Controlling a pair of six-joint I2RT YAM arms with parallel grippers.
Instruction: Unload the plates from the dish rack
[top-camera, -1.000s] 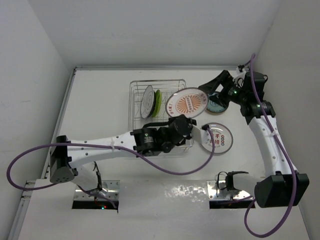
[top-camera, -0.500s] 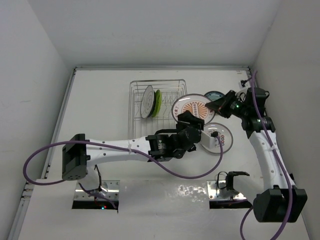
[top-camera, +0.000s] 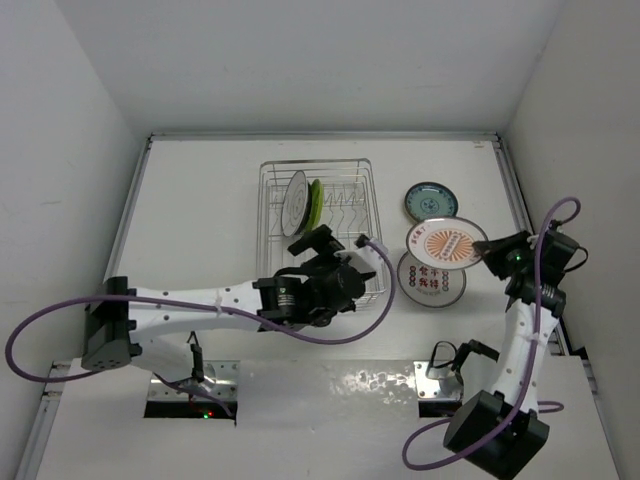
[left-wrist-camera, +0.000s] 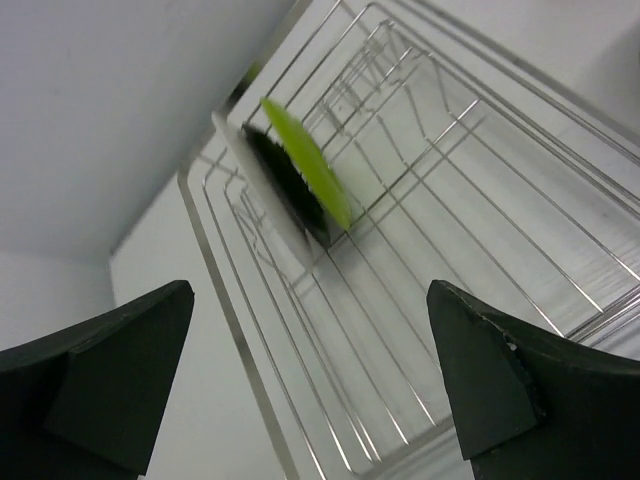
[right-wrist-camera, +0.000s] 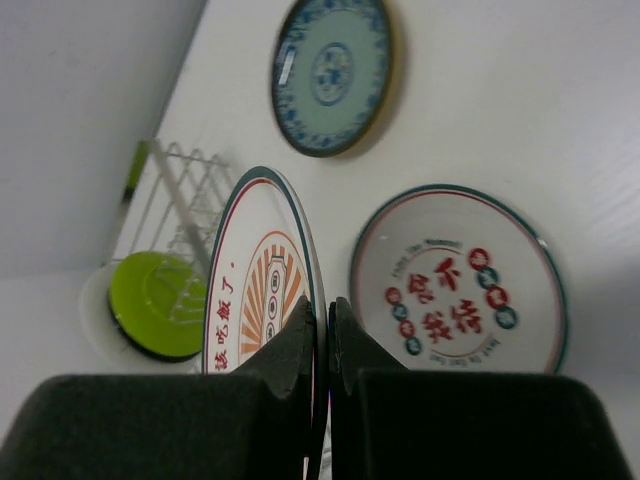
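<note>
Right gripper (right-wrist-camera: 320, 322) is clamping shut on the rim of the orange sunburst plate (top-camera: 446, 241), one finger on each face. The plate is hanging over the table to the right of the dish rack (top-camera: 266, 200). In the top view it is overlapping the far edge of the white plate with red marks (top-camera: 431, 283). Can't tell if the two are touching.

Left gripper (left-wrist-camera: 310, 300) is standing wide open and holding nothing. It is hovering over the near end of the rack and looking along the wires.

The pale grey-white plate (top-camera: 294, 203) and the lime green plate (top-camera: 316, 203) are standing on edge side by side at the rack's far left. The blue-centred plate (top-camera: 431, 201) is lying flat on the table beyond the held plate. The red-marked one is lying flat too.

Versus a second ago:
- The sunburst plate was sitting over the rack's right edge with both arms at it. Now it is well right of the rack, in the right gripper alone.
- The left arm was reaching past the rack's right side. Now it is pulled back over the rack.
- The right arm is folded back toward the right wall.
- The rack, the two racked plates, and the blue and red-marked plates are sitting where they were.
</note>
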